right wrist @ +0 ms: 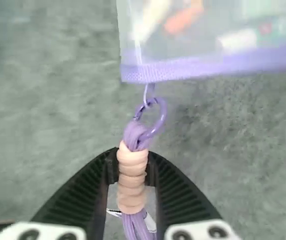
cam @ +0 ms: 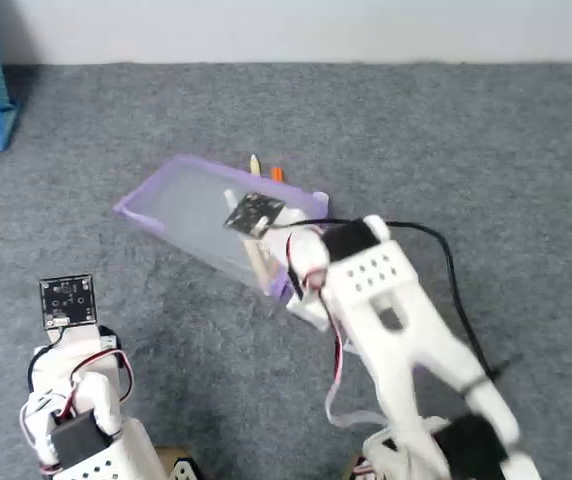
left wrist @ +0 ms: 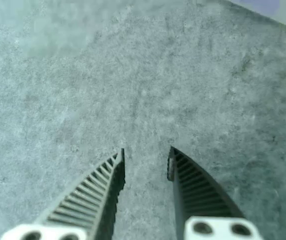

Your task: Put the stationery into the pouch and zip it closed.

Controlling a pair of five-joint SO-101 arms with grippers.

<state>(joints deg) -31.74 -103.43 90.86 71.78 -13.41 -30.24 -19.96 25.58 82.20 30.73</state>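
Purple trim edges the clear pouch (cam: 191, 205), which lies in the middle of the grey mat (cam: 466, 150) with the stationery (right wrist: 183, 20) under it; an orange pen and a pale one show through the wall. My right gripper (right wrist: 131, 155) is clamped on the beaded zip pull (right wrist: 132, 175), which is linked by a small ring (right wrist: 153, 115) to the pouch's trimmed edge. My left gripper (left wrist: 147, 150) hangs released over bare mat, well apart from the pouch. I judge the loading not yet done and the zipping closed still to come. From above, two pen tips (cam: 255, 163) seem to poke past the far edge, though I can't tell whether the zip is open there. The next move calls for a steady pull along the zip line, and probably the left gripper pinning the pouch so it doesn't slide.
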